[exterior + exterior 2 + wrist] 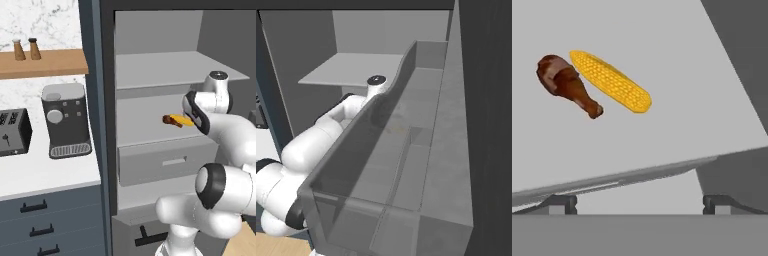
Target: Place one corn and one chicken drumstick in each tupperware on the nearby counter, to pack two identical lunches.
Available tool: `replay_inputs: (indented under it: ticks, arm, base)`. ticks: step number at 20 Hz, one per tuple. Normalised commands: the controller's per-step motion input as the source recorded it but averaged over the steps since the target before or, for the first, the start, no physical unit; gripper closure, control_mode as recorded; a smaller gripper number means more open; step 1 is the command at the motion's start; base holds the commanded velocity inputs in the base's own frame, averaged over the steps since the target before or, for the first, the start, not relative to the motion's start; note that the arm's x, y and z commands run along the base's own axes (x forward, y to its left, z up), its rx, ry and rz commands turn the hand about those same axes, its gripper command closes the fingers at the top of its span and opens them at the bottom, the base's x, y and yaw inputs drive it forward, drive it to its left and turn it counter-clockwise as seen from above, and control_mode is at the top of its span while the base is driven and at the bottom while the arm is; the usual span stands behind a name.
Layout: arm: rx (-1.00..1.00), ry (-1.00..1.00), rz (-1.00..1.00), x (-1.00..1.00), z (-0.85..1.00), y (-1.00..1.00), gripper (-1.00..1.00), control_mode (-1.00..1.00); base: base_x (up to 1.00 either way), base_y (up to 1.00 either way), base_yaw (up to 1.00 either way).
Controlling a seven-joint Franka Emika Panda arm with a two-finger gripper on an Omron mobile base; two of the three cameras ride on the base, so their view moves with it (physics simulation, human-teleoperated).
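Pincer (640, 205) gapes; corn (610, 81) and drumstick (568, 84) lie parallel.

A plain yellow-orange corn (610, 81) cob lies flat on a grey shelf (677, 125) inside the open fridge, its kernels showing all along its length. Right beside it, nearly touching along one side, lies a glossy brown chicken drumstick (568, 83), shorter than the cob, its rounded meaty end level with one tip of the cob and its thin bone end angled toward the cob's middle. In the left base view the pair (177, 120) sits on the middle shelf above the grey drawer (165, 161).
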Motion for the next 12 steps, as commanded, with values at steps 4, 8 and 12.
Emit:
replay_inputs:
  ticks: [4, 8, 12]
  arm:
    - [0.03, -0.02, 0.16, 0.04, -0.32, -0.16, -1.0, -1.0]
    - [0.01, -0.01, 0.06, 0.34, -0.01, 0.0, -1.0, -1.0]
    - [0.0, 0.0, 0.08, 0.31, -0.16, 0.0, -1.0, -1.0]
  base:
    - [0.0, 0.0, 0.0]
    - [0.0, 0.0, 0.0]
    - [0.0, 0.0, 0.0]
